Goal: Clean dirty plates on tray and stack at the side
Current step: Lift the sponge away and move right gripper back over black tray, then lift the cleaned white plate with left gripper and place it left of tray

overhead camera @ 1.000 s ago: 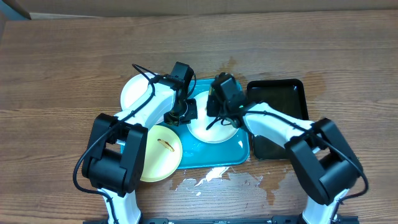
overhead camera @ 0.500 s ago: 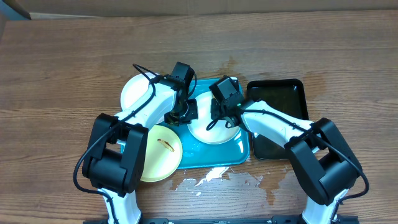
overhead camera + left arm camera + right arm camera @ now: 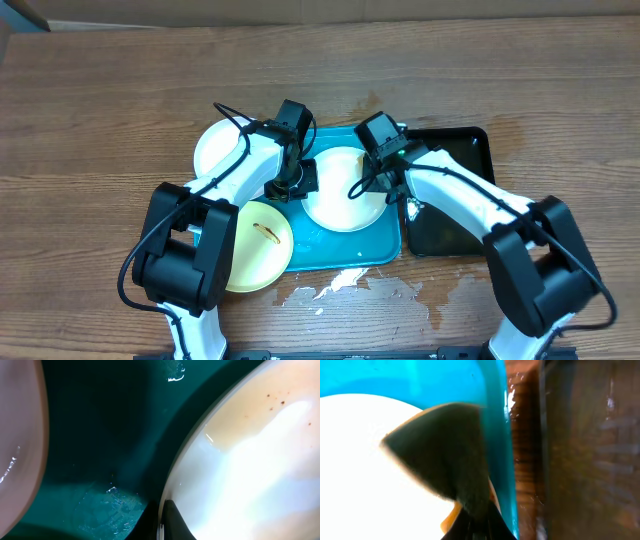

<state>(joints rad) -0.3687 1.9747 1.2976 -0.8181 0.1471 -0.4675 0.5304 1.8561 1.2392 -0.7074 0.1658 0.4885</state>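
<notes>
Left pincer (image 3: 292, 186) clamped on left rim of white plate (image 3: 338, 208) in turquoise tray (image 3: 345, 255). Right pincer (image 3: 384, 182) grips green sponge (image 3: 447, 455) at that plate's right edge. Yellow plate (image 3: 255, 245) and second white plate (image 3: 215, 150) lie in left part of tray.

Both arms reached forward and bent inward at the elbow, so that the left arm (image 3: 235, 170) and the right arm (image 3: 450, 195) brought their wrists near each other, each gripper tipped down. The left gripper (image 3: 292, 182) had its jaws drawn together, only the dark fingertips (image 3: 172, 520) showing at the bottom edge of its own wrist view. The right gripper (image 3: 378, 180) was clamped tight on a dark wedge of sponge (image 3: 447, 450) that stuck out ahead of its fingers.
</notes>
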